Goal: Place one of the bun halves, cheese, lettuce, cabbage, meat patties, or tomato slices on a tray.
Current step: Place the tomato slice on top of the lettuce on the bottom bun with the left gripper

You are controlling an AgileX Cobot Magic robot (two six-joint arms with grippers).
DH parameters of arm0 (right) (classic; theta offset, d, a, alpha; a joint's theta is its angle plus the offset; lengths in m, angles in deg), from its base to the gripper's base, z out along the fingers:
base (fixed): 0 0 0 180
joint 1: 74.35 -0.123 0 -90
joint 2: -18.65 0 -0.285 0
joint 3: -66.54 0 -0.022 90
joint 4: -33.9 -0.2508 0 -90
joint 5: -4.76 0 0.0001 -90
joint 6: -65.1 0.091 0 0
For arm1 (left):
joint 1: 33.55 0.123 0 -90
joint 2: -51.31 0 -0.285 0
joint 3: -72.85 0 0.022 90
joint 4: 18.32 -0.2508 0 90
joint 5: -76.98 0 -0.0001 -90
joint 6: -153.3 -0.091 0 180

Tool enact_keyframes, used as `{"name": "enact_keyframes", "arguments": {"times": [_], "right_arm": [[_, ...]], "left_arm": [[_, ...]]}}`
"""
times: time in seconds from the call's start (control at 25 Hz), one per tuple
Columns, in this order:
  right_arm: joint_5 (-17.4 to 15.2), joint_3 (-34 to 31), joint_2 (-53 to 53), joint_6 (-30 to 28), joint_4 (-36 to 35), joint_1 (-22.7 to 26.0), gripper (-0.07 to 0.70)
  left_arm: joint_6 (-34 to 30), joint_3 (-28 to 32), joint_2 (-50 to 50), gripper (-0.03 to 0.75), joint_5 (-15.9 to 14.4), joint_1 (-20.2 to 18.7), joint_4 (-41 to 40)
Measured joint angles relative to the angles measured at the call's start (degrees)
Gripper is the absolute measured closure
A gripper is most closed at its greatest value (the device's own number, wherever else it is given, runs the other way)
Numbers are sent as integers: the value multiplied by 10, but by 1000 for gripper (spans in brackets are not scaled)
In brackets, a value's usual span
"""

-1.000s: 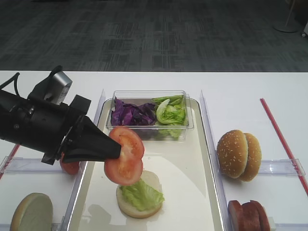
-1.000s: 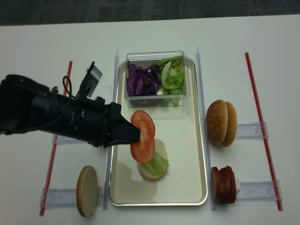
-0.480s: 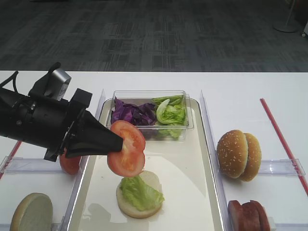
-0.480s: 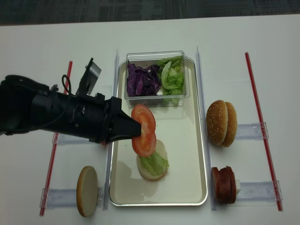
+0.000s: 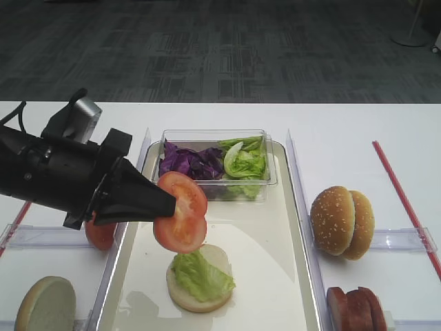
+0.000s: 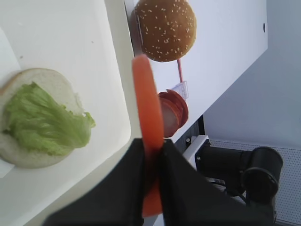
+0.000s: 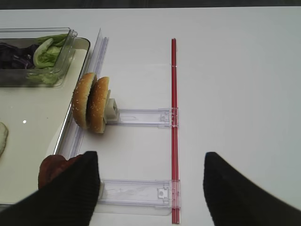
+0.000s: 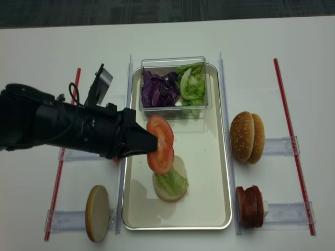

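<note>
My left gripper (image 5: 167,207) is shut on two overlapping tomato slices (image 5: 180,214), held on edge above the cream tray (image 5: 275,262). Just below them a bun bottom topped with lettuce (image 5: 200,279) lies on the tray. In the overhead view the tomato slices (image 8: 160,145) hang at the bun's (image 8: 170,184) far-left edge. The left wrist view shows one tomato slice (image 6: 146,103) edge-on between the dark fingers (image 6: 127,179), with the lettuce-topped bun (image 6: 42,125) to its left. My right gripper (image 7: 150,155) stands open over bare table, holding nothing.
A clear box (image 5: 213,181) at the tray's far end holds purple cabbage (image 5: 186,164) and lettuce (image 5: 247,162). Sesame bun tops (image 5: 341,222) and meat patties (image 5: 355,309) stand in racks on the right. A pale bun half (image 5: 45,303) and another tomato slice (image 5: 100,236) sit left.
My left gripper has shifted the tomato slices slightly over the tray. It has hardly moved in the last half second.
</note>
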Motion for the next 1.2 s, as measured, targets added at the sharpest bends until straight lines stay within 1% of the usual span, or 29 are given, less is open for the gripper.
{"name": "enact_keyframes", "arguments": {"times": [0.08,0.16,0.36,0.44,0.64,0.8,1.0,1.2], "right_arm": [[0,0,0,0,0,0,131],[0,0,0,0,0,0,131],[0,0,0,0,0,0,131],[0,0,0,0,0,0,131],[0,0,0,0,0,0,131],[0,0,0,0,0,0,131],[0,0,0,0,0,0,131],[0,0,0,0,0,0,131]], "left_arm": [[-2,0,0,662,9,-6,0],[-3,0,0,662,22,-20,0],[-3,0,0,662,86,-75,1],[-3,0,0,662,101,-85,1],[-3,0,0,662,116,-89,3],[-4,0,2,662,117,-89,3],[-15,0,44,662,104,-89,6],[-49,0,78,664,99,-89,40]]}}
